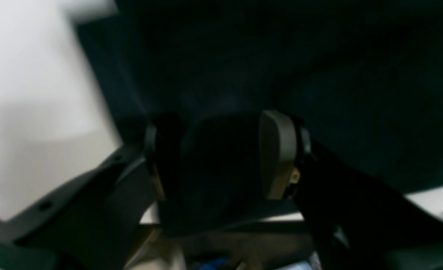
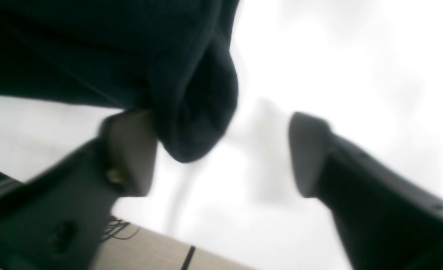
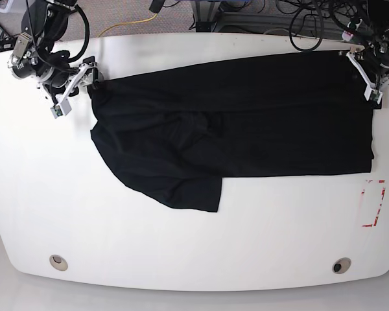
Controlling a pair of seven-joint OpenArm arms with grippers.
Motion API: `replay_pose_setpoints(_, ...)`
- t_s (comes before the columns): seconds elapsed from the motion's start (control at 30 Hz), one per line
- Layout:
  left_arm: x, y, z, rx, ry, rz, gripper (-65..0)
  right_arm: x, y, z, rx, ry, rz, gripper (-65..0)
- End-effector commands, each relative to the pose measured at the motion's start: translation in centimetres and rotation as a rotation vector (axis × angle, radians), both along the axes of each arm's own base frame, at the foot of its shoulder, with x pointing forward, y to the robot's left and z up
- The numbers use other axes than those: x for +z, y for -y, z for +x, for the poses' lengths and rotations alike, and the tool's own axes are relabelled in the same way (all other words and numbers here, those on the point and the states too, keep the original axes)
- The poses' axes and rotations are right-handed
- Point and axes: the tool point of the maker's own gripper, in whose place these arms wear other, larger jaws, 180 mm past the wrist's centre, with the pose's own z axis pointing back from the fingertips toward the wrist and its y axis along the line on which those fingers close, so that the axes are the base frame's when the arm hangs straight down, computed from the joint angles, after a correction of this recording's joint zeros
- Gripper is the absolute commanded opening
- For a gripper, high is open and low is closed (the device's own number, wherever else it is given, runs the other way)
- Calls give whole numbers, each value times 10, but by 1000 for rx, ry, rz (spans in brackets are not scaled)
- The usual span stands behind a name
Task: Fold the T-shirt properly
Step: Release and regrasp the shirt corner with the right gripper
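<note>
The black T-shirt [image 3: 246, 123] lies spread sideways across the white table [image 3: 181, 246], with one sleeve [image 3: 188, 188] sticking out toward the front. My left gripper [image 3: 369, 79] is at the shirt's far right corner. In the left wrist view, the left gripper [image 1: 221, 153] has a bunch of black fabric [image 1: 221, 168] filling the gap between its fingers. My right gripper [image 3: 70, 87] is at the shirt's far left end. In the right wrist view, the right gripper [image 2: 221, 153] has its jaws wide apart, and a hanging fold of shirt [image 2: 195, 123] touches only one finger [image 2: 131, 150].
Cables and equipment [image 3: 259, 13] lie beyond the table's far edge. A red-marked rectangle [image 3: 373, 203] is on the table at the front right. Two round holes [image 3: 58, 262] [image 3: 340, 265] sit near the front edge.
</note>
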Motion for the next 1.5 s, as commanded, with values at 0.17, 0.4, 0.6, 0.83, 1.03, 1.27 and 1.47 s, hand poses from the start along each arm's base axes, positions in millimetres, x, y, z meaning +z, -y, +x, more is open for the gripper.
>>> replay_pose_setpoints(0.17,-17,-10,-15,21,-82,-3,-339,1,2,14,45,21,-4,-447)
replay_pose_setpoints(0.4,-20,0,-5,-19,-82,-9,-339,8,20,17,93,16,-68,-569)
replay_pose_setpoints(0.6,-14,-9,-2,-30,-81,15,-339,17,42,19,147,-4,-153,-484)
replay_pose_setpoints(0.83,-14,-10,-2,-29,-83,19,-339,33,71,22,172,-12,-244,-406)
replay_pose_setpoints(1.03,-12,-12,-2,-32,-83,25,-339,43,80,25,187,-2,-266,-342)
replay_pose_setpoints(1.27,-9,-12,1,-32,-69,23,-339,41,35,21,184,52,-30,-338)
replay_pose_setpoints(1.47,12,-16,18,-14,19,36,-339,31,7,20,150,70,73,-336)
